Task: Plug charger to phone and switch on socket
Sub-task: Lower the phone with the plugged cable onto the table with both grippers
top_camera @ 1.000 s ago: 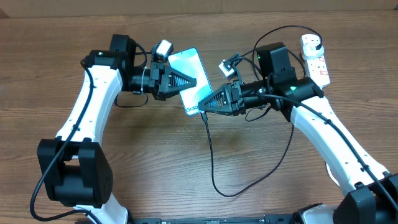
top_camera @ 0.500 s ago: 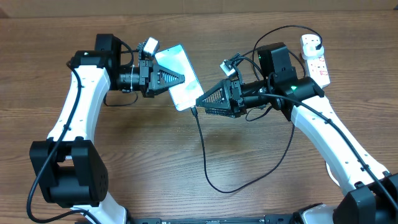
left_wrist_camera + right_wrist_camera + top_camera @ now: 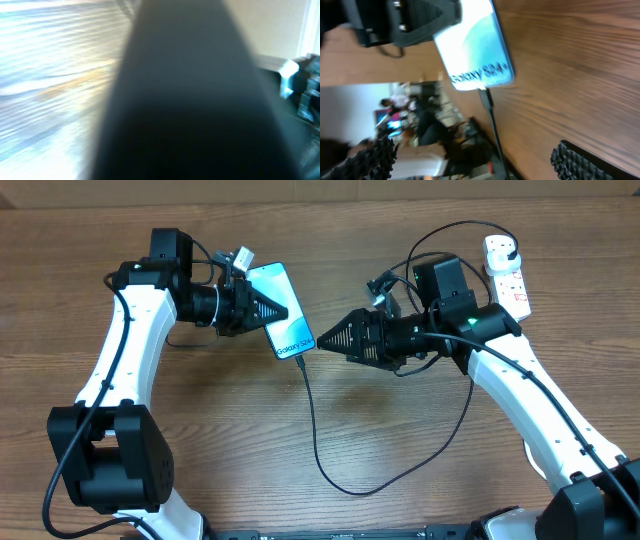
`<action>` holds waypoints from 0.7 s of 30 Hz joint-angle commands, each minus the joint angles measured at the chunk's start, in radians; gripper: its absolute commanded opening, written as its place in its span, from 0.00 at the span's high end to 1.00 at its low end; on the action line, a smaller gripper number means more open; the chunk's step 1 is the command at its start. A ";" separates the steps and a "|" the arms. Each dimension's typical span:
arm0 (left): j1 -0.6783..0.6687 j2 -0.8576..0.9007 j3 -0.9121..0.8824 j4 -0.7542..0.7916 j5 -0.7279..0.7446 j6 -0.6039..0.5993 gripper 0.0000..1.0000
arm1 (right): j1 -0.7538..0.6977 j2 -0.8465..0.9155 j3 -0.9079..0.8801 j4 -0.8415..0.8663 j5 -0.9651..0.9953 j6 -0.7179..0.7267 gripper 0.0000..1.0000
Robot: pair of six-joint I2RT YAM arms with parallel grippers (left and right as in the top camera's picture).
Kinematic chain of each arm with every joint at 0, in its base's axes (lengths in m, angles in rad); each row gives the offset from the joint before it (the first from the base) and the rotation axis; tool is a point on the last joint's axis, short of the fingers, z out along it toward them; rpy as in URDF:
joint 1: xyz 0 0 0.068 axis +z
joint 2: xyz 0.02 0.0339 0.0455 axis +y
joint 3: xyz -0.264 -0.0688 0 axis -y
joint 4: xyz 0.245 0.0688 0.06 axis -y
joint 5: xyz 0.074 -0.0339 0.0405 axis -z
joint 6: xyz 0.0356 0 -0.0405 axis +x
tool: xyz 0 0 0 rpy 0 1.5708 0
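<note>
Phone (image 3: 290,335) is being gripped at its left long side by the left pincer (image 3: 278,310), centre-left over the worktop (image 3: 200,450). Charger (image 3: 490,112) tip is sitting in the phone's near edge. Right pincer (image 3: 322,344) is being held wide, empty, just right. Socket (image 3: 508,278) is lying far right.

In the left wrist view a dark smear (image 3: 190,100) is filling the frame from 12 to 6 o'clock, too blurred to name. In the right wrist view the bottom edge is cutting off the fingers (image 3: 370,160) of the right gripper (image 3: 476,150). There too, the left gripper (image 3: 427,22) is hiding the 11 o'clock end of the phone (image 3: 475,50), and the charger (image 3: 494,130) is running out at 6 o'clock. Overhead, the switch on the socket (image 3: 512,285) is showing too small to read.
</note>
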State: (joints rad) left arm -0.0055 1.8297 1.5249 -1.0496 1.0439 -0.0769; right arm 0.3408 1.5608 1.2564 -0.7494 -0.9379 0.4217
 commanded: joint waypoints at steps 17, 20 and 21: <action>-0.085 0.096 0.001 0.259 -0.295 -0.298 0.96 | -0.002 0.003 0.017 -0.030 0.204 -0.006 0.00; -0.118 0.150 0.002 0.325 -0.191 -0.299 0.96 | -0.002 0.003 0.017 -0.036 0.204 -0.006 0.00; -0.127 0.167 0.002 0.344 -0.171 -0.300 0.96 | -0.002 0.003 0.017 -0.041 0.204 -0.006 0.00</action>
State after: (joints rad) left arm -0.0982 1.9453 1.5246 -0.7414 0.7338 -0.3531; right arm 0.3408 1.5608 1.2564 -0.7864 -0.7456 0.4217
